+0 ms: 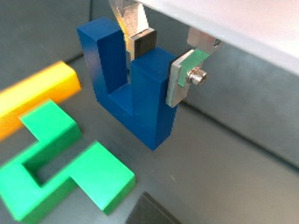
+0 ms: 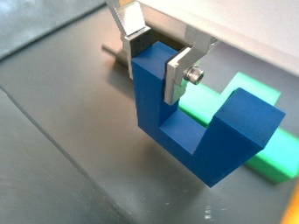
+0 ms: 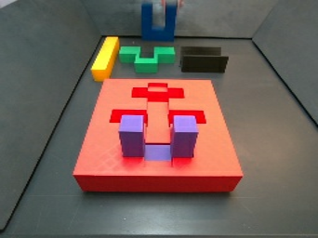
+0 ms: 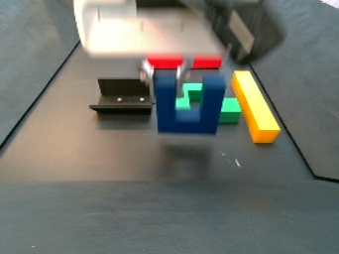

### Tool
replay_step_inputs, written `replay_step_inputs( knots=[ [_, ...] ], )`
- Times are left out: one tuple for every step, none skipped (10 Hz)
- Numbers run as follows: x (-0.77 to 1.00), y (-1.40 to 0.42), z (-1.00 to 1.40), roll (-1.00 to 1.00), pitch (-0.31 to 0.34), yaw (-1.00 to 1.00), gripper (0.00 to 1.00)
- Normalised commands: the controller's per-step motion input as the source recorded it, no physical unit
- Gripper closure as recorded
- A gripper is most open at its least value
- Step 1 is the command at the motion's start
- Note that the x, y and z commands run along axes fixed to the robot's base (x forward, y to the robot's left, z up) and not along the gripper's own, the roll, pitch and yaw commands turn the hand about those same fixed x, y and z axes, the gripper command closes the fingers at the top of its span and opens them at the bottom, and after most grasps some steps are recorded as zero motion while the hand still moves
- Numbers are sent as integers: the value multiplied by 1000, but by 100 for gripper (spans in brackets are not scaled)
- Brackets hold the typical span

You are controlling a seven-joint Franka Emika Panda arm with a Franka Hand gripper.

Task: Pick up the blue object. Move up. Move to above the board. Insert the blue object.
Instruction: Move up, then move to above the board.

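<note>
My tool (image 1: pixel 163 59) clamps one prong of the blue object (image 1: pixel 128 83), held clear of the tabletop (image 2: pixel 70 166) near the green block (image 1: pixel 59 166).

Dark blue object (image 1: pixel 131 87), red board (image 3: pixel 125 130), silver tool (image 1: pixel 163 54).

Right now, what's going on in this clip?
The arm's tool is shut on one prong of the blue object, a U-shaped block. In a side view the blue object appears to hang clear of the floor, near the green block, the yellow bar and the fixture. The red board lies apart from them with a purple U-shaped block already seated in it. The blue object is not yet over the board.
</note>
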Motion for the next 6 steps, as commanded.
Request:
replay_step_inputs(
  knots=[
    [6, -28, 187, -3, 20, 27, 100],
    [0, 0, 1400, 0, 0, 0, 100],
    [-8, 1, 1400, -3, 11, 2, 100],
    [-32, -8, 1400, -20, 13, -4, 100],
    [9, 11, 1400, -39, 20, -5, 100],
    [57, 17, 1400, -59, 57, -8, 100]
  ],
)
